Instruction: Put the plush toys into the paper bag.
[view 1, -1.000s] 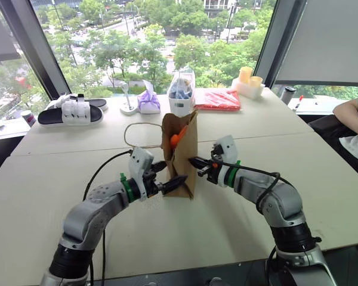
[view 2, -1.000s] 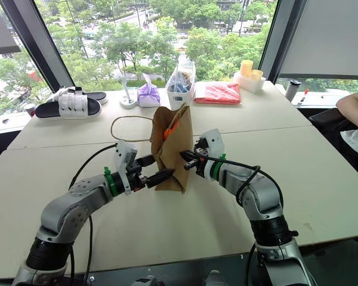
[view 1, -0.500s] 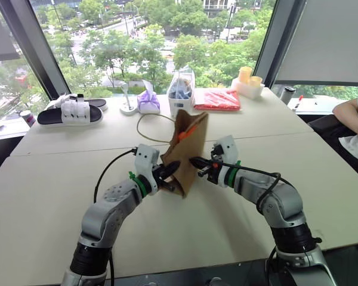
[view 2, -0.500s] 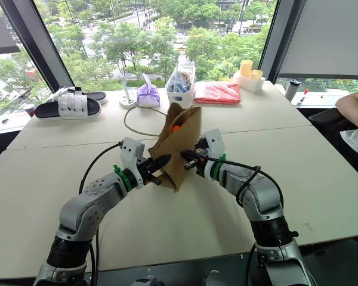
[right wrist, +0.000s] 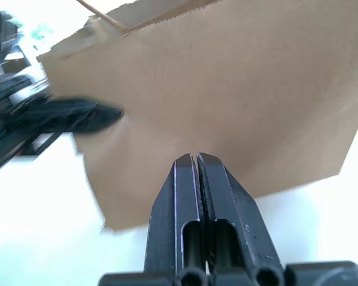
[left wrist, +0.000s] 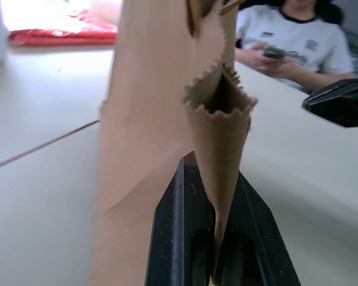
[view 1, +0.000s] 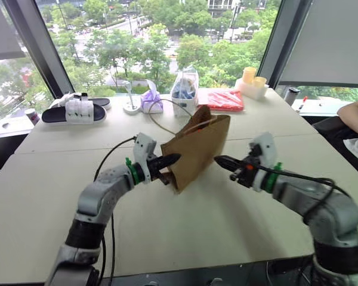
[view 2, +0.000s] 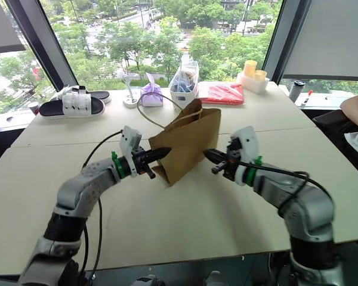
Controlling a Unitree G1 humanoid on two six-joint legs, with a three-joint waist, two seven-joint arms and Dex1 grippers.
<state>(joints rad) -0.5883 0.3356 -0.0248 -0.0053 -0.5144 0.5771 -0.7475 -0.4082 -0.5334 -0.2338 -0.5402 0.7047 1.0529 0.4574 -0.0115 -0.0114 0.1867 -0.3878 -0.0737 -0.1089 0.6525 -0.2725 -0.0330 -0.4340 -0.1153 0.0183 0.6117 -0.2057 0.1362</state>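
The brown paper bag (view 1: 198, 148) leans tilted over the table's middle, its mouth and tan loop handle (view 1: 167, 113) up toward the window. My left gripper (view 1: 172, 159) is shut on the bag's lower left edge; in the left wrist view a paper fold (left wrist: 222, 137) sits pinched between its fingers (left wrist: 179, 226). To the right of the bag, a small gap away, my right gripper (view 1: 218, 159) is shut with nothing in it. The right wrist view faces the bag's flat side (right wrist: 238, 95). The plush toys are hidden.
Along the window side lie black sandals with white straps (view 1: 74, 111), a purple tied pouch (view 1: 151, 101), a clear plastic bag of blue items (view 1: 184, 90), a red packet (view 1: 221, 99) and yellow cups (view 1: 250, 78). A seated person (view 1: 357, 116) is at the table's right end.
My left gripper went from open to shut on the bag's edge and tipped the bag over to the right. My right gripper drew back from the bag. The orange toy dropped from sight.
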